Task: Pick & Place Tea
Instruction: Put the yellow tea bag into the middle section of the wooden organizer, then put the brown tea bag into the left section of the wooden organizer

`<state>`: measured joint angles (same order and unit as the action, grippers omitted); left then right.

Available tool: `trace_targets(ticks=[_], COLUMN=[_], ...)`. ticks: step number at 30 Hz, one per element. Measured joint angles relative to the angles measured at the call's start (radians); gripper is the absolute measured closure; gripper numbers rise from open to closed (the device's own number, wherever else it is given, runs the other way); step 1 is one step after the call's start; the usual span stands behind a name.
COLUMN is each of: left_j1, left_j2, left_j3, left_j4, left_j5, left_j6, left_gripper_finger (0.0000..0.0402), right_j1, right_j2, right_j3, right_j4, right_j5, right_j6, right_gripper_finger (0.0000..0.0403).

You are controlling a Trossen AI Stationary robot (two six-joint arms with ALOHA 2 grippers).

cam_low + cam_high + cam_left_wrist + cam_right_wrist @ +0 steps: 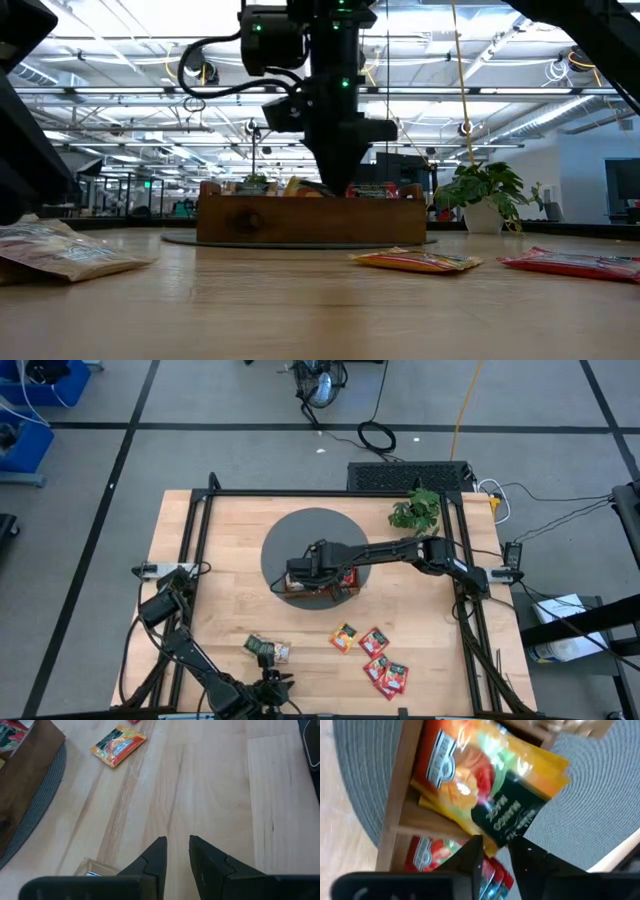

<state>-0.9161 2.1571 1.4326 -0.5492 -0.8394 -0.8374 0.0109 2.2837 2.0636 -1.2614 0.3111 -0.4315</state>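
**Bench, mat, tray and plant**

A light wooden bench (220,540) fills the middle of the high view, edged by a black frame. A round dark grey mat (290,530) lies on the bench at its centre. On the mat's near side stands a brown wooden tray (310,218) with compartments. Beyond the mat, toward the bench's far right corner, sits a small green potted plant (416,510). Past the bench's far edge, behind the plant, a black grille box (400,475) rests on the grey floor, with cables around it.
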Motion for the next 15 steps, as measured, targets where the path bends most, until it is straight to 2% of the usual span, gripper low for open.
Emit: trace_targets(ticks=[8, 12, 15], left_j1=[-0.007, -0.015, -0.023], left_j2=[0.000, 0.000, 0.000], left_j3=[0.000, 0.000, 0.000], left_j4=[-0.001, -0.002, -0.002], left_j5=[-0.008, -0.016, -0.027], left_j6=[0.016, 0.017, 0.013], left_gripper_finger=[0.0314, 0.0314, 0.0314], right_j1=[0.015, 0.032, 0.055], right_j2=[-0.078, -0.143, -0.213], right_j3=[-0.001, -0.001, -0.005], right_j4=[0.048, 0.049, 0.065], right_j5=[0.000, -0.010, -0.083], right_j6=[0.023, 0.059, 0.119], right_gripper_finger=[0.0266, 0.0262, 0.0269])
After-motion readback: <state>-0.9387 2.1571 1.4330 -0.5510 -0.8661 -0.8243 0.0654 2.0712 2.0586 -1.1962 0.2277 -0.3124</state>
